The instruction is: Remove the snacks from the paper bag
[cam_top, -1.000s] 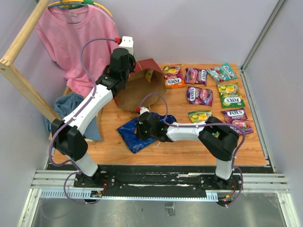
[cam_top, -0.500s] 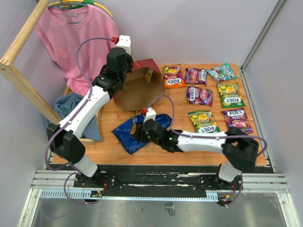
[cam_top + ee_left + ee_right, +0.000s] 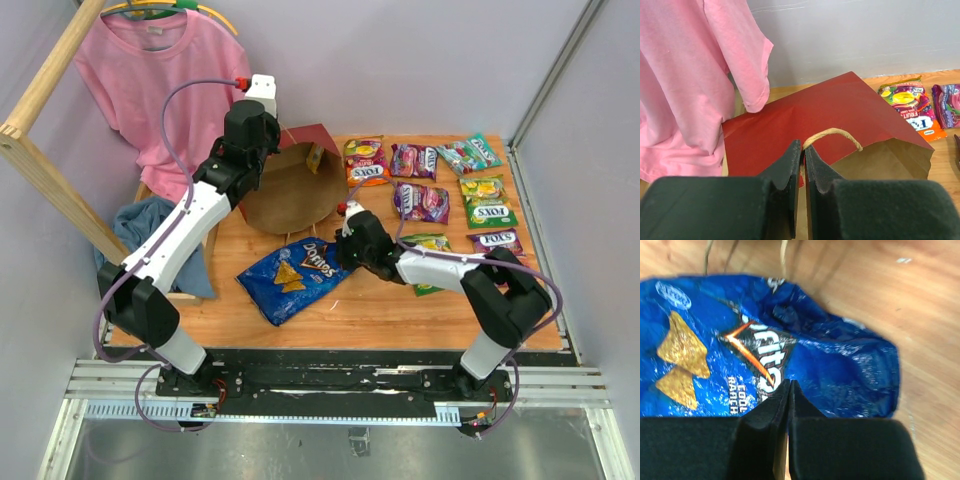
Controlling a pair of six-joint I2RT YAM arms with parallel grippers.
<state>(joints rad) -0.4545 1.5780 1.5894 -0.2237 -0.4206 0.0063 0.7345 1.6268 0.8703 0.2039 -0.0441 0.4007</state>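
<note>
Right gripper [image 3: 788, 386] moved off Doritos bag [image 3: 295, 280]; wooden table [image 3: 400, 310], grey walls [image 3: 400, 60].

The blue Doritos bag [image 3: 298, 272], near left, reads "Doritos" from above; the right wrist view shows "COOL RANCH" on it; "FOX'S" stands on the far orange packet [image 3: 367, 165] and the right-hand green packet [image 3: 489, 205]; the left wrist view shows "FRUIT" on the orange one.

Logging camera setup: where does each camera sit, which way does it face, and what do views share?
Top external: above and behind the arms, looking down on the table; both show whole.
Left wrist: on its arm, facing the paper bag; left gripper pinches its handle.
Right wrist: looking down past the shut right gripper at the chip bag.
Shared: top also shows both bags.
</note>
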